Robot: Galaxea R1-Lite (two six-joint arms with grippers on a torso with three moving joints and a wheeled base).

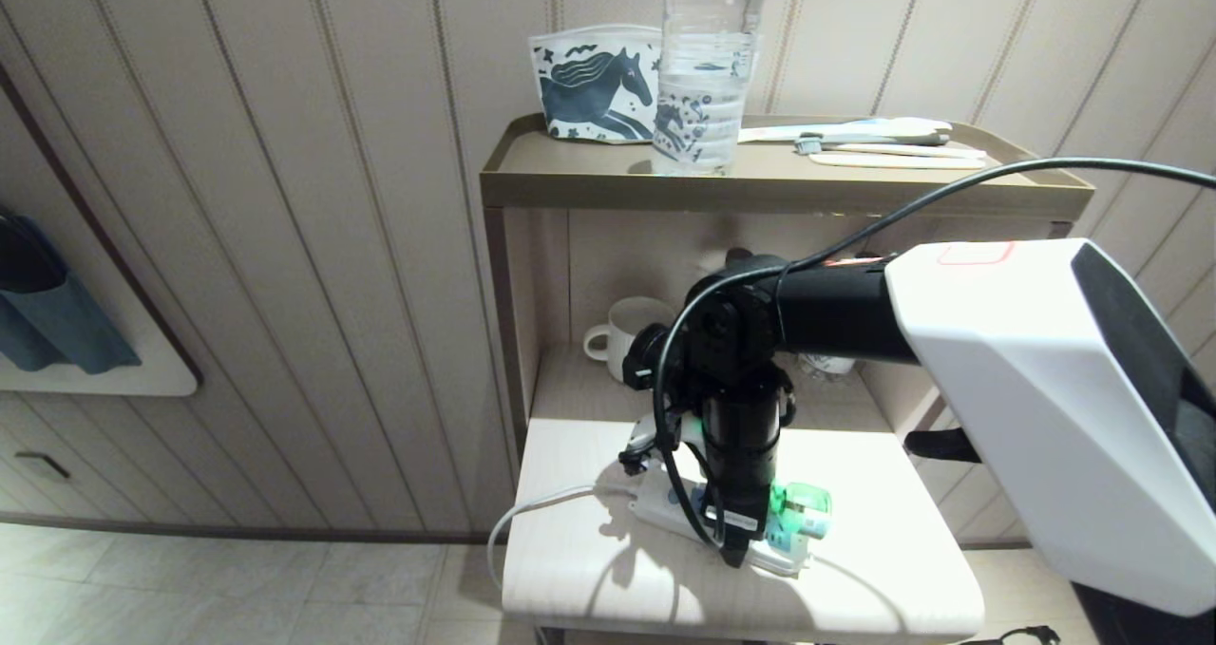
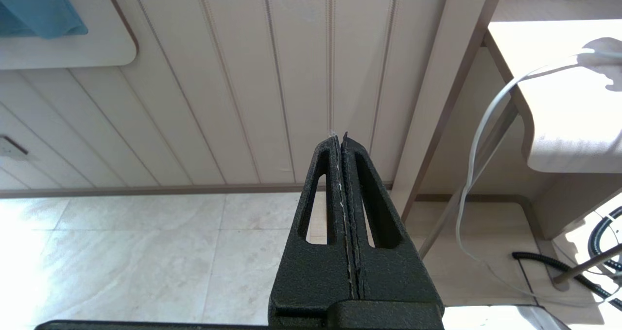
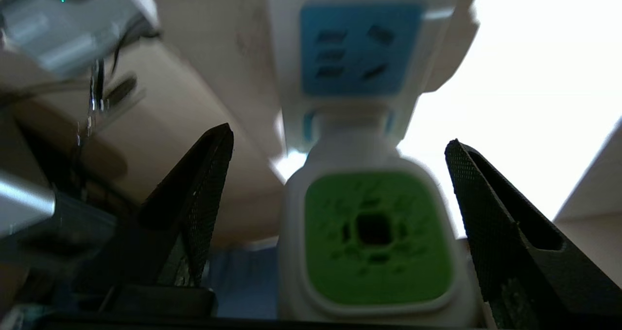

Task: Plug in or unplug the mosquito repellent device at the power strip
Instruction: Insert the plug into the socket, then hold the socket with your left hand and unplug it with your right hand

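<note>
We find the right gripper (image 3: 340,145) pointed down over the strip (image 3: 362,43), fingers (image 3: 204,184) spread wide. The device (image 3: 374,242) sits between them, touching neither, plugged into the strip. The left gripper (image 2: 342,143) hangs beside the table (image 2: 559,126), fingers pressed together, empty.
</note>
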